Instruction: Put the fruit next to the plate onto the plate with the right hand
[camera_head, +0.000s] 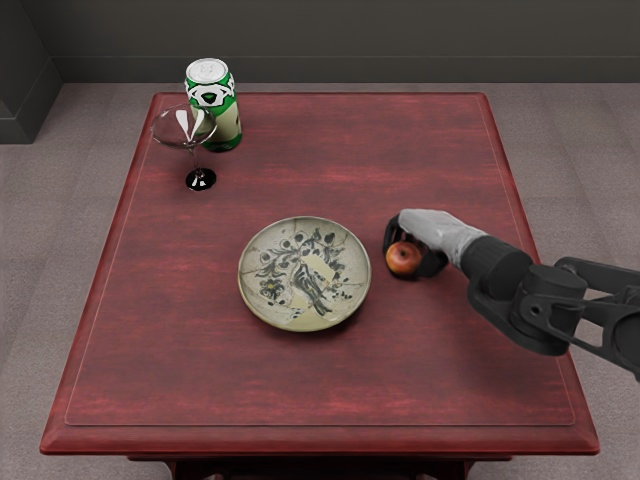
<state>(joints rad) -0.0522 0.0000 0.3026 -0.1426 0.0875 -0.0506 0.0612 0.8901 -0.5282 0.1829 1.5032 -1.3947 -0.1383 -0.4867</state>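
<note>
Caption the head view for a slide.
Right hand wraps the apple beside the patterned plate; can and glass stand far left.

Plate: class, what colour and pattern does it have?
Pale cream plate with a dark floral design, clearest in the head view.

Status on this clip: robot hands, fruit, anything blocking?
Copy: right robot hand curled around apple, on the table right of plate, not on it. No left robot hand in view. Can and glass far back-left, off the path.
</note>
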